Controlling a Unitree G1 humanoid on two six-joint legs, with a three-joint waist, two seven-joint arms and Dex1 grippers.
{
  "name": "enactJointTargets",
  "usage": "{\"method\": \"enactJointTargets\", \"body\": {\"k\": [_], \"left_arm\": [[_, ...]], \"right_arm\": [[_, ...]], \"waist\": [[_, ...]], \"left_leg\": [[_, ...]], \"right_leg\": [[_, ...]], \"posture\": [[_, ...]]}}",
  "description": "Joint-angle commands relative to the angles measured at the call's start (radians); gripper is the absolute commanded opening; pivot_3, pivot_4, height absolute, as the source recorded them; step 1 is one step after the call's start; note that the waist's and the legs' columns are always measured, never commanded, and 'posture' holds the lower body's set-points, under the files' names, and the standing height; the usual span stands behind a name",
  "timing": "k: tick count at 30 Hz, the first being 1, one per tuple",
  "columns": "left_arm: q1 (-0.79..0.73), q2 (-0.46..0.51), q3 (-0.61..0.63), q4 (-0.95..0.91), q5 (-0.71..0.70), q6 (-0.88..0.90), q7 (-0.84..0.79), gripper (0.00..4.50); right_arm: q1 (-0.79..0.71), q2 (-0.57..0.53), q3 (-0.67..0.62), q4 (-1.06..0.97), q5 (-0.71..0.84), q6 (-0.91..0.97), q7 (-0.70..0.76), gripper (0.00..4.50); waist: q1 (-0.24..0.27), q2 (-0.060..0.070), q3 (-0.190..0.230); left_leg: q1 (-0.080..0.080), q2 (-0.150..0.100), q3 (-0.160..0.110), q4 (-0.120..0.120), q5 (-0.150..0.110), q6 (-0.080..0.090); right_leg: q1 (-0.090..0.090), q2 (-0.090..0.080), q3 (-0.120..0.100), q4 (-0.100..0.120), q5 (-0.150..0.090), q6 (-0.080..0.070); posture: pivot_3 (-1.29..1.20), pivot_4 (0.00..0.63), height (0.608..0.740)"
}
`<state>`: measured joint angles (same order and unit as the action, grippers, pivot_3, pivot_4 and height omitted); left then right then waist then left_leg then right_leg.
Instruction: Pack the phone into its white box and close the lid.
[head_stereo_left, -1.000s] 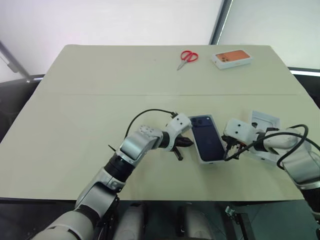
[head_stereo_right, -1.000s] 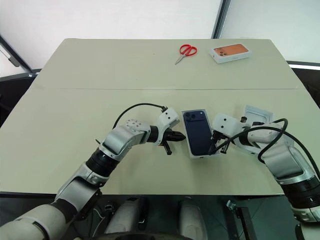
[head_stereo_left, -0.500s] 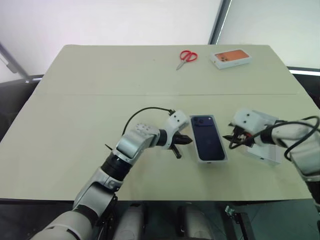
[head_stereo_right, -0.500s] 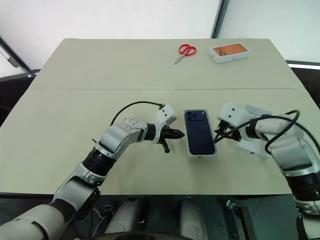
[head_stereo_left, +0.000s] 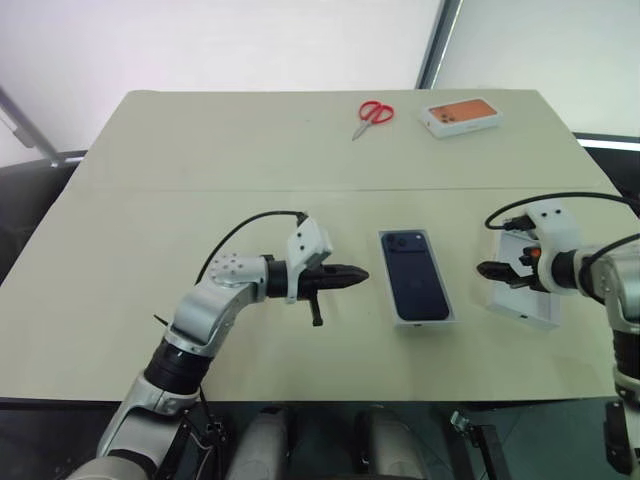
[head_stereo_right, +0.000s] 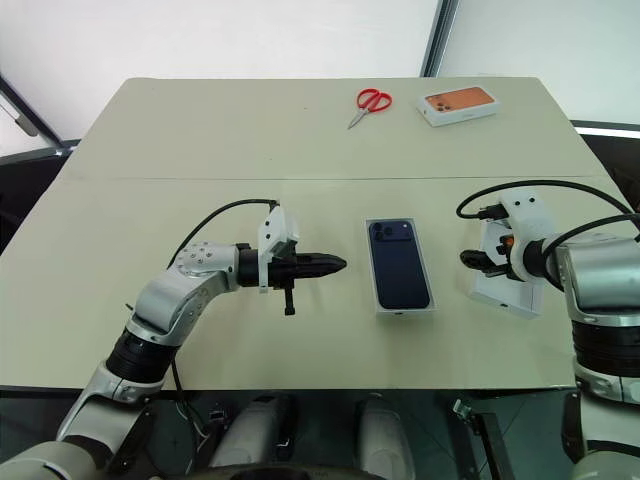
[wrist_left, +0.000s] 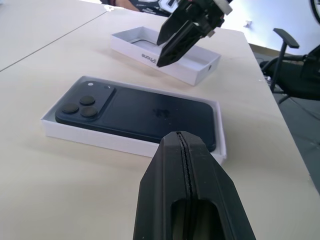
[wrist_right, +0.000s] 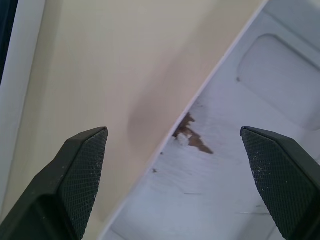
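The dark navy phone (head_stereo_left: 413, 272) lies camera side up inside the white box (head_stereo_left: 448, 318) at the table's middle. Just left of it my left gripper (head_stereo_left: 360, 272) is shut and empty, level, pointing at the box with a small gap between them; in the left wrist view its fingers (wrist_left: 187, 175) rise before the phone (wrist_left: 135, 112). Right of the box the lid (head_stereo_left: 528, 310) lies hollow side up. My right gripper (head_stereo_left: 490, 270) hangs open and empty over the lid's near-left edge (wrist_right: 165, 155).
Red scissors (head_stereo_left: 376, 113) and a white box with an orange top (head_stereo_left: 461, 116) lie at the table's far side. A thin white insert with an oval recess (wrist_right: 280, 75) rests in the lid. The table's right edge (head_stereo_left: 610, 180) runs just beyond the lid.
My right gripper has left the box's right side, swung right over the lid and opened. My left gripper drew back left from the box, still shut. The box now lies straighter.
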<state>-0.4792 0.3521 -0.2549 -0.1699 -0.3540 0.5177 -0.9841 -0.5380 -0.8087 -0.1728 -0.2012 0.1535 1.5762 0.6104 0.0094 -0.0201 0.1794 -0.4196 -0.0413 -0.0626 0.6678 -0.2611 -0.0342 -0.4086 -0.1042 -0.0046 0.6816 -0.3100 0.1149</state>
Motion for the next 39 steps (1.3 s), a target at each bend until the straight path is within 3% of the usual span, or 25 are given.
{"method": "enactJointTargets", "body": {"k": [1, 2, 5, 12, 19, 24, 26, 28, 32, 33, 35, 39], "left_arm": [[0.002, 0.0, 0.022, -0.028, -0.023, -0.027, 0.0, 0.0], [0.002, -0.002, 0.02, -0.023, -0.021, -0.03, 0.006, 0.0], [0.001, -0.011, 0.016, -0.014, -0.014, -0.037, 0.023, 0.0], [0.009, -0.022, 0.022, -0.019, -0.025, -0.039, 0.052, 0.0], [0.024, -0.014, 0.06, 0.0, -0.023, -0.052, 0.089, 0.0], [0.03, -0.004, 0.16, 0.053, -0.033, -0.049, 0.159, 0.0], [0.04, 0.016, 0.199, 0.073, -0.029, -0.054, 0.178, 0.0], [0.055, 0.041, 0.231, 0.082, -0.025, -0.064, 0.185, 0.0], [0.065, 0.065, 0.256, 0.096, -0.032, -0.075, 0.182, 0.0], [0.065, 0.067, 0.259, 0.096, -0.032, -0.075, 0.182, 0.0], [0.067, 0.069, 0.259, 0.094, -0.033, -0.075, 0.183, 0.0], [0.074, 0.063, 0.249, 0.072, -0.035, -0.071, 0.189, 0.0]], "right_arm": [[-0.039, 0.011, -0.035, 0.032, 0.005, 0.038, -0.073, 4.44], [-0.045, 0.023, -0.038, 0.046, 0.024, 0.038, -0.08, 4.44], [-0.055, 0.049, -0.03, 0.067, 0.025, 0.038, -0.137, 3.58], [-0.083, 0.075, -0.053, 0.096, 0.066, 0.038, -0.217, 0.05], [-0.224, 0.088, -0.113, 0.084, 0.167, 0.034, -0.194, 0.05], [-0.295, 0.126, -0.179, -0.029, 0.378, 0.038, -0.096, 0.05], [-0.309, 0.176, -0.225, -0.025, 0.59, 0.038, -0.112, 0.05], [-0.324, 0.261, -0.284, 0.018, 0.817, 0.038, -0.201, 0.05], [-0.268, 0.393, -0.312, 0.144, 1.26, 0.038, -0.537, 0.05], [-0.207, 0.363, -0.217, 0.142, 1.501, -0.087, -0.695, 0.05], [-0.126, 0.342, -0.097, 0.119, 1.771, -0.251, -0.894, 0.05], [-0.033, 0.387, -0.04, 0.051, 1.819, -0.359, -1.001, 0.05]], "waist": [[0.001, 0.0, 0.0], [0.002, 0.0, 0.0], [0.0, 0.0, 0.0], [-0.007, 0.0, 0.0], [-0.024, 0.001, 0.0], [-0.024, 0.002, 0.001], [-0.023, 0.002, 0.001], [-0.027, 0.001, 0.0], [-0.022, 0.002, 0.001], [-0.019, 0.001, 0.001], [-0.014, 0.001, 0.001], [-0.026, 0.001, 0.001]], "left_leg": [[0.0, 0.0, 0.0, 0.0, 0.0, 0.001], [0.0, 0.0, 0.0, 0.0, -0.002, 0.003], [0.0, 0.0, 0.0, 0.0, -0.002, 0.004], [0.0, 0.0, 0.0, 0.0, -0.002, 0.004], [0.0, 0.001, 0.0, 0.0, -0.002, 0.004], [0.0, 0.001, 0.0, -0.001, -0.003, 0.005], [0.0, 0.001, 0.0, -0.001, -0.003, 0.005], [0.0, 0.001, 0.0, 0.0, -0.003, 0.005], [0.0, 0.002, -0.001, 0.0, -0.003, 0.005], [0.0, 0.001, 0.0, 0.0, -0.003, 0.005], [-0.002, 0.001, -0.002, 0.001, -0.003, 0.005], [-0.006, 0.0, 0.0, 0.005, -0.004, 0.007]], "right_leg": [[0.0, 0.0, 0.0, 0.0, 0.0, 0.0], [0.0, 0.0, 0.0, 0.0, 0.0, 0.0], [0.0, 0.0, 0.0, 0.0, 0.0, 0.0], [0.0, 0.001, 0.0, 0.001, 0.0, 0.0], [-0.001, 0.002, 0.0, 0.001, 0.0, 0.0], [-0.001, 0.002, 0.0, 0.002, 0.0, 0.0], [-0.001, 0.002, 0.0, 0.001, 0.0, 0.0], [-0.001, 0.002, 0.0, 0.001, 0.0, 0.0], [-0.001, 0.002, 0.0, 0.002, 0.0, 0.0], [-0.001, 0.001, 0.0, 0.002, 0.0, 0.0], [-0.001, 0.0, 0.0, 0.001, 0.0, 0.0], [-0.003, 0.0, 0.0, 0.002, 0.0, 0.0]], "posture": [[0.0, 0.15, 0.697], [0.0, 0.15, 0.697], [0.0, 0.15, 0.697], [0.0, 0.15, 0.697], [0.0, 0.15, 0.697], [0.0, 0.15, 0.697], [0.0, 0.15, 0.697], [0.0, 0.15, 0.697], [0.0, 0.15, 0.697], [0.0, 0.15, 0.697], [0.0, 0.15, 0.697], [0.0, 0.15, 0.697]]}}
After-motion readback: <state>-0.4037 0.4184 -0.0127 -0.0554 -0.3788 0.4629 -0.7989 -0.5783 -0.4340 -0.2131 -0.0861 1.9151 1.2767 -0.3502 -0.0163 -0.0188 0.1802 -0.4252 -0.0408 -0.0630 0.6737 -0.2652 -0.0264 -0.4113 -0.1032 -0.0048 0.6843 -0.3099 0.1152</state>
